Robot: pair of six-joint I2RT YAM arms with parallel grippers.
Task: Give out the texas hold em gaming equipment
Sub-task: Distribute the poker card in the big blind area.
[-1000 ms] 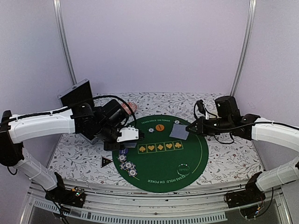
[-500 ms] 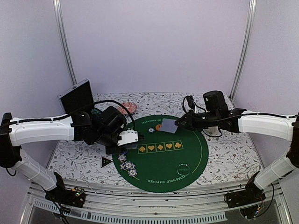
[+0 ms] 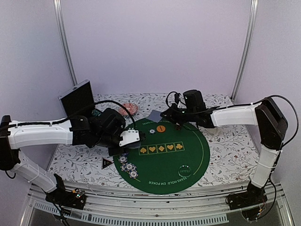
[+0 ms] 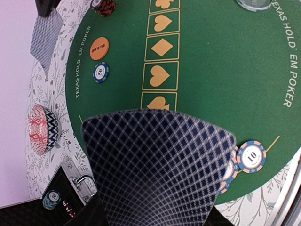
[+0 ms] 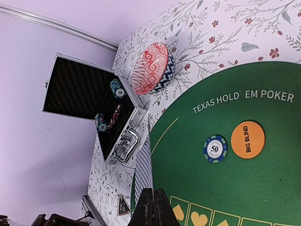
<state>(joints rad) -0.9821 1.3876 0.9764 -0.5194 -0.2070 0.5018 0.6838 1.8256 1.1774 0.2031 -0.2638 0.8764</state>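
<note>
My left gripper is part open around a deck of playing cards, held over the near-left part of the green poker mat; the deck's blue-checked back hides the jaws in the left wrist view. My right gripper is shut on a single card above the mat's far-left edge. That card shows edge-on beside the closed fingertips. A blue 50 chip and an orange Big Blind button lie on the mat. Several chips sit at the mat's near-left rim.
An open chip case with chips inside and a raised lid stands at the far left. A pink patterned dish sits beside it. A black triangle lies left of the mat and a clear disc near its front.
My right arm has swung left across the far side of the mat, carrying the card from the right to the far-left edge. The left arm with the deck has barely shifted.
</note>
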